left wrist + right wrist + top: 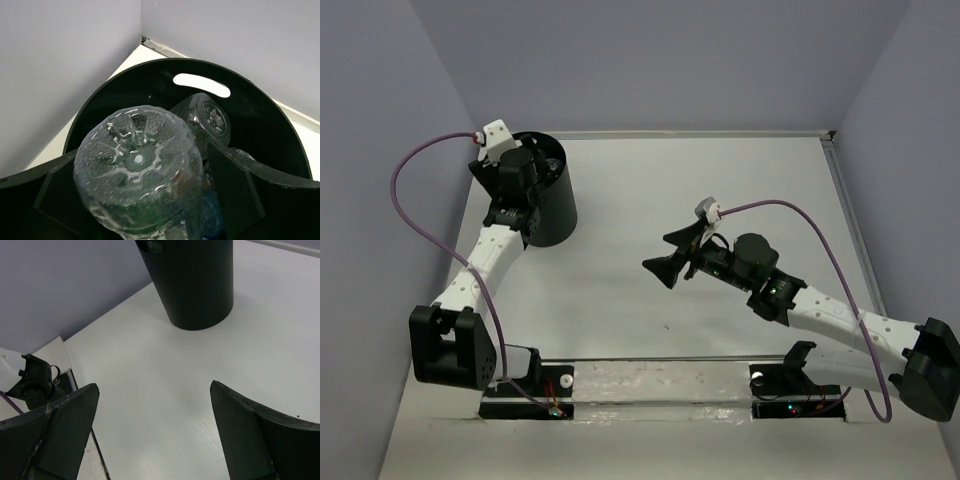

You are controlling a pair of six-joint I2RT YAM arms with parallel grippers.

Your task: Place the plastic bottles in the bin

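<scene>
Bottles (pixel 207 117) are seen lying inside the black bin (pixel 260 130). One more, a clear plastic bottle (pixel 137 170), is seen with its base toward the lens at the bin's mouth. It is not grasped by the left end effector (pixel 145 197), which is spread open at its sides. The bin is stood at the far left of the worktop (pixel 720 180), and the left arm (pixel 485 255) is reached over its rim.

No bottle is seen on the worktop in the overhead view. The task is therefore judged to be at its last step, with only the withdrawal of the left arm remaining. The bottles inside cannot be counted; one clear base and a patch of blue deeper down are made out.

The right end effector (pixel 670 257) is spread open and empty over the middle of the worktop, well apart from the bin and pointed toward it.

The bin's contents and the clear plastic bottle are shown only by the left wrist view, since in the overhead view the mouth is largely covered by the arm. The bin's outer wall and the bare worktop before it are shown by the right wrist view.
</scene>
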